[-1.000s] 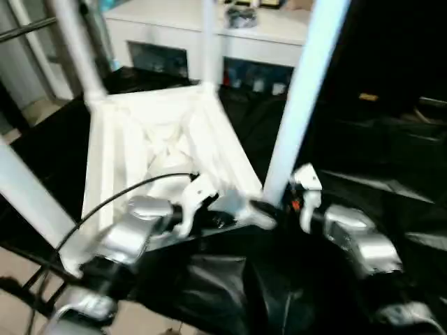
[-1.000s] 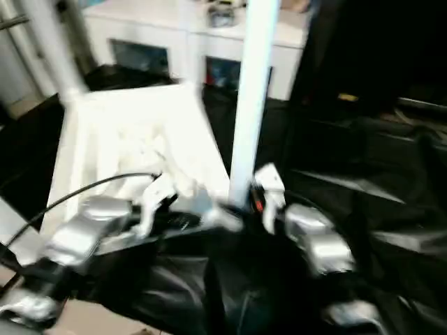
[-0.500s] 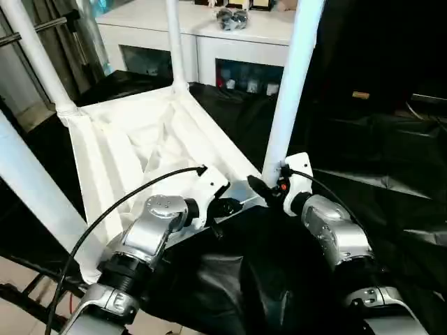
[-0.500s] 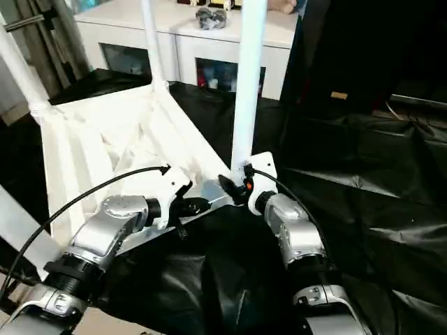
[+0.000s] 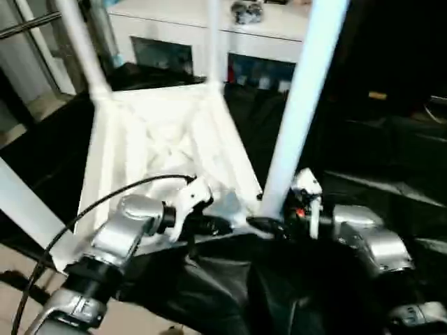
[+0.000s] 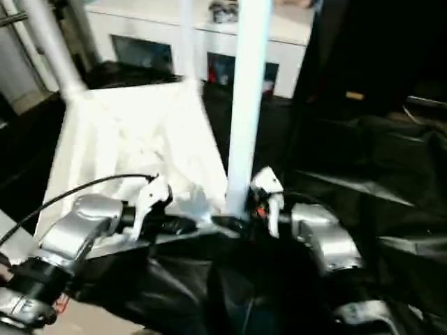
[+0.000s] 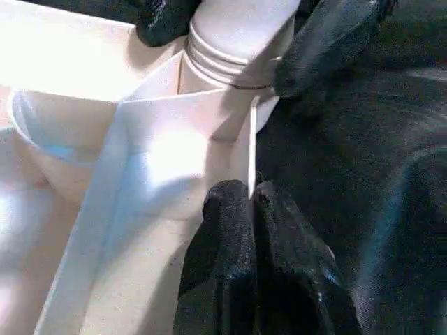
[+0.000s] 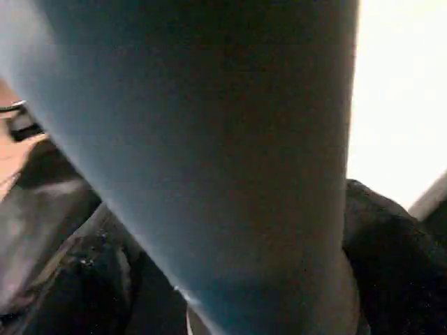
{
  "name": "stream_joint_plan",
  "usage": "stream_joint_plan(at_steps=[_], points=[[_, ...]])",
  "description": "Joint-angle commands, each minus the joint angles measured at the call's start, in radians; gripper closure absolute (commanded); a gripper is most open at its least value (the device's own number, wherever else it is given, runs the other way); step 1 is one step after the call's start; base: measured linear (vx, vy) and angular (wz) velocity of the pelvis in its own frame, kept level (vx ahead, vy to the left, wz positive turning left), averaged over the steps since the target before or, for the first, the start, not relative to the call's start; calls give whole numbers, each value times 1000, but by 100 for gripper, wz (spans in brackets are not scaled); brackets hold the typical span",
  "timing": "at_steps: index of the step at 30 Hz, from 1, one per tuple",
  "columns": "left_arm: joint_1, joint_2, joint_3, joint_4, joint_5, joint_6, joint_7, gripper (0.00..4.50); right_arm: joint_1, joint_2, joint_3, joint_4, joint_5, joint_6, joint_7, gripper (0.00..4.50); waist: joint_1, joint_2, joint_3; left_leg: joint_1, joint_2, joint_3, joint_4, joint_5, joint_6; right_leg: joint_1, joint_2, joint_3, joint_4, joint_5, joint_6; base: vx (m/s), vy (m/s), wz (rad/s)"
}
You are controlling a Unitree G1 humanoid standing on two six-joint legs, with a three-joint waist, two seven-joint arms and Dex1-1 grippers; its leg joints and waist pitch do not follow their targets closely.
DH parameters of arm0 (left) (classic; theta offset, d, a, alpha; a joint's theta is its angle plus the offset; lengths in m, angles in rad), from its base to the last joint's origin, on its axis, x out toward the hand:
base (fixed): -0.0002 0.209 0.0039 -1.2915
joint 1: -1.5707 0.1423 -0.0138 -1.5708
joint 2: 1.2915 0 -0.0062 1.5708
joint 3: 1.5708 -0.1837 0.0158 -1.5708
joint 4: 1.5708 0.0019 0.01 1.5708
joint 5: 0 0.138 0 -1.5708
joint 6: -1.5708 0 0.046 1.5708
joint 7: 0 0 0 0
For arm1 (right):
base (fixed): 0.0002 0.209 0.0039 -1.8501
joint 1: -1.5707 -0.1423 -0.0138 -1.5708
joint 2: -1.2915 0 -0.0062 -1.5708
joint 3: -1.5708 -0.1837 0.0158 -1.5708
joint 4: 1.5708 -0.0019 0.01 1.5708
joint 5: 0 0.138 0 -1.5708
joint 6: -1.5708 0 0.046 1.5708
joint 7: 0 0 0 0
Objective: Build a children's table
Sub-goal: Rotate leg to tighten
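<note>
Left eye view: table point(image 5: 157, 136) inverted at centre, four legs socketed; right gripper point(image 7: 230, 31) straddles near leg point(image 5: 293, 118), grip uncertain; left gripper point(image 7: 249, 202) closed at the rim.

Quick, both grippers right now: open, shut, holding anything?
Left gripper: shut, fingertips against the tabletop's edge rib.
Right gripper: fingers around the near leg at its socket; whether it grips cannot be told.

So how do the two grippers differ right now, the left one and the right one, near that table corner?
The left gripper is shut, its fingertips pressed together against the thin edge of the children's table. The right gripper has its fingers spread on either side of the base of the near leg, where the leg enters its corner socket. Both are black-fingered and work at the same near corner of the upturned table.
</note>
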Motion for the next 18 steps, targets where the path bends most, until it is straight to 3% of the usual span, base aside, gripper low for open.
stream_joint_plan(at_steps=[1, 4, 12, 18], points=[[-7, -13, -19, -41, -30, -10, -20, 450, 13, 1, 53, -22, 11, 24, 53, 54, -1, -10, -53, 6, 65, -15, -64, -66, 100, 48, -95, 54, -60, -16, -252, 0, 0, 0], [1, -4, -21, -53, -37, -1, -42, 450, 15, -12, 59, -30, 9, 37, 70, 89, -2, -12, -52, 6, 64, -15, -65, -74, 88, 47, -95, 55, -64, -51, -241, 0, 0, 0], [15, -2, -28, -70, -48, 8, -48, 450, 26, -5, 68, -49, 24, 75, 85, 148, 1, -14, -55, 5, 62, -15, -61, -35, 98, 49, -94, 54, -56, 8, -249, 0, 0, 0], [9, -33, -8, -49, -25, 5, 28, 450, 37, 43, 49, -30, -1, 57, -21, 164, 2, -15, -52, 7, 62, -16, -64, -57, 85, 47, -96, 55, -62, -37, -241, 0, 0, 0]])
